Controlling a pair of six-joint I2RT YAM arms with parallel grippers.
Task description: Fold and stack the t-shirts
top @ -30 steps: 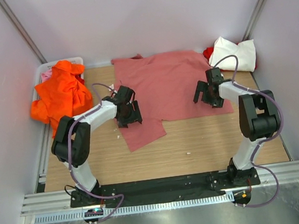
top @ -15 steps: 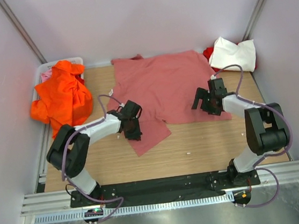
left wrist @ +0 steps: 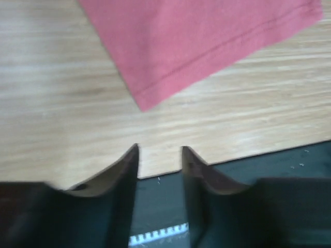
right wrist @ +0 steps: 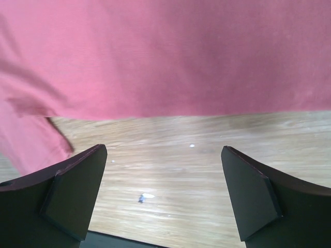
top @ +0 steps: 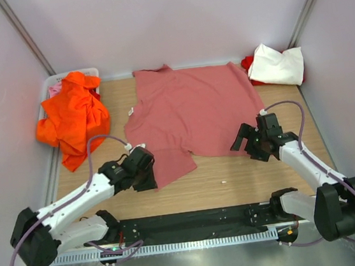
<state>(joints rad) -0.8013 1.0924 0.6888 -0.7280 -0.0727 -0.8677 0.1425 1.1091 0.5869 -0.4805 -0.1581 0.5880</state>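
Note:
The dusty salmon-pink t-shirt [top: 191, 109] lies spread flat in the middle of the table. Its near-left sleeve [left wrist: 207, 36] shows at the top of the left wrist view. Its near hem [right wrist: 170, 57] fills the top of the right wrist view. My left gripper [top: 146, 177] [left wrist: 159, 150] is slightly open and empty, just left of that sleeve, near the table's front edge. My right gripper [top: 247, 144] [right wrist: 164, 155] is wide open and empty over bare wood at the near-right hem. The orange shirt [top: 73, 116] is heaped at the left. The white shirt [top: 277, 64] lies at the back right, with red cloth [top: 246, 63] beside it.
A white basket [top: 91, 72] stands at the back left under the orange heap, with lighter pink cloth [top: 55, 89] in it. The black base plate [top: 194, 221] runs along the near edge. Walls close in the left, right and back. Small white specks [right wrist: 147, 196] lie on the wood.
Both arms have drawn back toward the near edge. The salmon shirt has been pulled nearer and lies flatter. Both grippers are now off the cloth.

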